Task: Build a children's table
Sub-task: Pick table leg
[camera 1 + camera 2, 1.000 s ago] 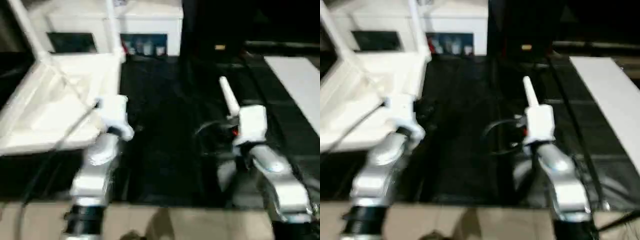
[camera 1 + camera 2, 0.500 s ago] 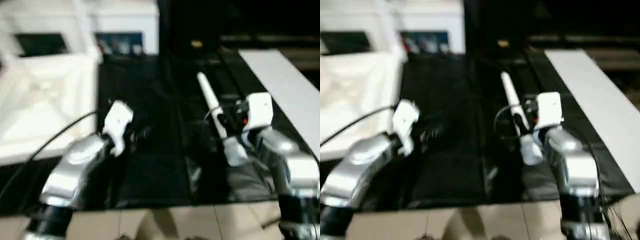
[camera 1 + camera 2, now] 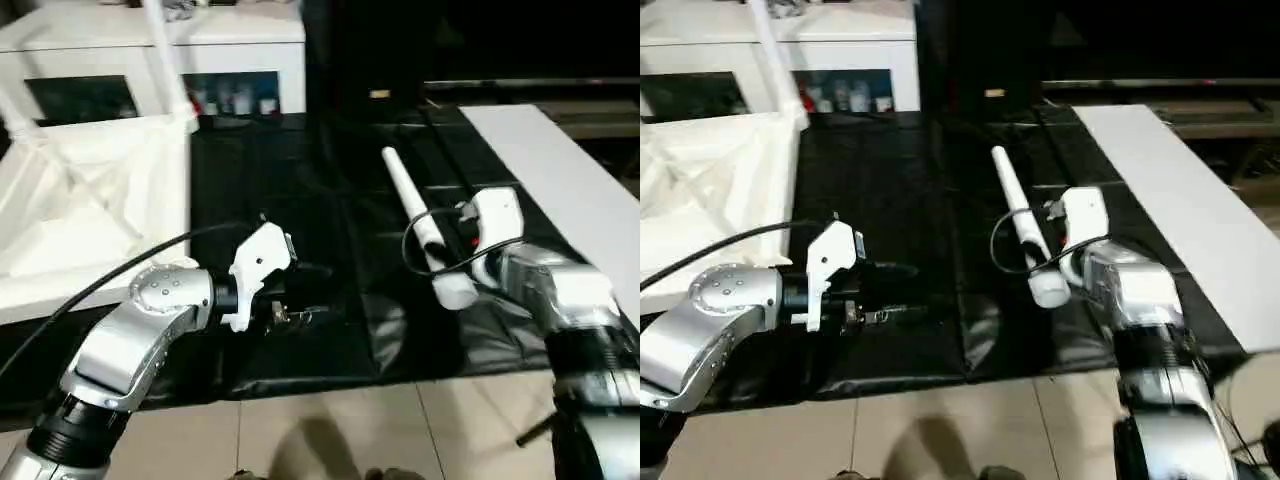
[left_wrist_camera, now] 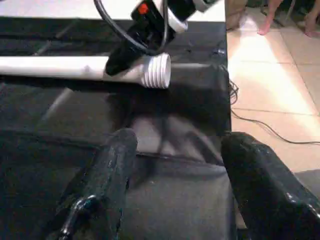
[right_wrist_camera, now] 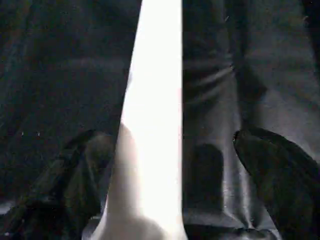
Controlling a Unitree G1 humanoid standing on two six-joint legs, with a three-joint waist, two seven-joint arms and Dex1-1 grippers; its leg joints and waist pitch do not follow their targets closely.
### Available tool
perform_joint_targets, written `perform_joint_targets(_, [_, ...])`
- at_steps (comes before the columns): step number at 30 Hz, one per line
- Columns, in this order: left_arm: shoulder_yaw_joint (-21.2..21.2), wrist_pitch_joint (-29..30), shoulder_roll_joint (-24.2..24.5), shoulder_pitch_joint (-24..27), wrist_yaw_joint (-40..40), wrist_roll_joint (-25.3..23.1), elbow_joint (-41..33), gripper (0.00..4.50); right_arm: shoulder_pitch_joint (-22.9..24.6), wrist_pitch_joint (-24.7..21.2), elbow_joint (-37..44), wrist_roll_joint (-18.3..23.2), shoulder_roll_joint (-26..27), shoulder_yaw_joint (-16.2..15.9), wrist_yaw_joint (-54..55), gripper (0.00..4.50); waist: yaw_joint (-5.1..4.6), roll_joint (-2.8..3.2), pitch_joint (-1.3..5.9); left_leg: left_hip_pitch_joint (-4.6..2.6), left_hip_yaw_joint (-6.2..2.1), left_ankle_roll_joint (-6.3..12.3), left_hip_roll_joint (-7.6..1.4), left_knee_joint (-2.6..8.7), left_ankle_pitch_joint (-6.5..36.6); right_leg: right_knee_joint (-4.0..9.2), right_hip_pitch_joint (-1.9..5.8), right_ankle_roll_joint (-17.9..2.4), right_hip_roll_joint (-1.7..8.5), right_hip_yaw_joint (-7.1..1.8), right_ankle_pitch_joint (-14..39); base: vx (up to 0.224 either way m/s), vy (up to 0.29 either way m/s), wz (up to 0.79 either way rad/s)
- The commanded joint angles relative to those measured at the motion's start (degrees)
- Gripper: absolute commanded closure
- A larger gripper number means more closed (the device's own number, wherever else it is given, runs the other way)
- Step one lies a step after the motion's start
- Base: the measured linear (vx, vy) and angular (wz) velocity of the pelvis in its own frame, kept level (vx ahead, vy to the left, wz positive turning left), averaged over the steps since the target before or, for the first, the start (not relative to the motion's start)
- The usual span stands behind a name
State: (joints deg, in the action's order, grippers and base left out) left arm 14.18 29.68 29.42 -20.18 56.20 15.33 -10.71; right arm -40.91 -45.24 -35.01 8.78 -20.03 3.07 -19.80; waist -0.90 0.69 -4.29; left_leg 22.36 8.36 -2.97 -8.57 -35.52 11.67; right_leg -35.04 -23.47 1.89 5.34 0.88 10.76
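- Working left to right, I see the upturned tabletop [image 3: 95, 205] at the black mat's [image 3: 330, 330] left edge.
- My left gripper [image 4: 175, 165] hangs apart, empty.
- My right gripper [image 5: 175, 165] straddles a loose leg [image 3: 420, 225], jaws wide; I must close next.

White leg [image 3: 418, 221], perhaps white tabletop [image 3: 80, 210], black sheet [image 3: 330, 330]

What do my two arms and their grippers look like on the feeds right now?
Both forearms are silver metal with black cuffs near the elbows. The left gripper has two glossy black fingers on a white wrist housing, with a black cable trailing back. The right gripper has black fingers too, a white housing with a red mark and a looping black cable.
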Motion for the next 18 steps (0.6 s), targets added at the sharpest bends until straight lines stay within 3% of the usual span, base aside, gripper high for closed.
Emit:
perform_joint_targets(1, [0.37,0.97,1.37,-0.14,0.52,-0.1,-1.85,1.31,-2.05,0.87,-1.93,-0.95,-0.66,-0.78,-1.68,0.19,0.43,-0.8,3.64,-1.1,-0.61,-2.26,-2.57,5.03,21.36,5.12,1.29,-10.57,2.25,-0.79,29.14,0.0,0.0,0.0])
perform_joint_targets(9, [1.2,3.1,4.01,-0.86,2.58,0.22,-3.66,1.3,-7.2,-2.81,-7.57,-3.43,-4.01,-6.97,-9.66,0.74,1.11,-0.97,3.97,-1.01,0.28,-1.75,-2.86,4.82,16.73,4.35,1.58,-12.46,1.96,-0.92,23.49,0.0,0.0,0.0])
perform_joint_targets(11, [1.29,3.06,3.95,-1.2,2.5,0.19,-3.54,1.3,-7.79,-2.61,-8.64,-4.01,-4.38,-7.72,-10.53,0.91,1.47,-1.03,4.2,-0.79,0.56,-1.54,-2.93,4.73,14.15,3.97,1.89,-13.2,1.9,-0.99,19.9,0.0,0.0,0.0])
perform_joint_targets(15, [1.52,3.24,3.98,-1.74,2.35,0.2,-3.54,1.3,-9.1,-2.87,-11.33,-5.35,-5.01,-9.81,-13.13,1.36,1.74,-1.05,4.37,-0.85,1.09,-1.44,-3.04,4.49,15.36,3.55,1.7,-14.3,1.68,-1.08,17.91,0.0,0.0,0.0])
perform_joint_targets(18, [1.57,3.49,4.19,-1.55,2.52,0.14,-3.93,1.3,-9.44,-2.99,-12.7,-5.95,-5.13,-11.16,-15.13,1.65,1.96,-1.12,4.55,-0.75,1.35,-0.64,-3.11,4.29,12.29,3.16,1.92,-15.08,1.56,-1.14,13.01,0.018,-0.002,0.0])
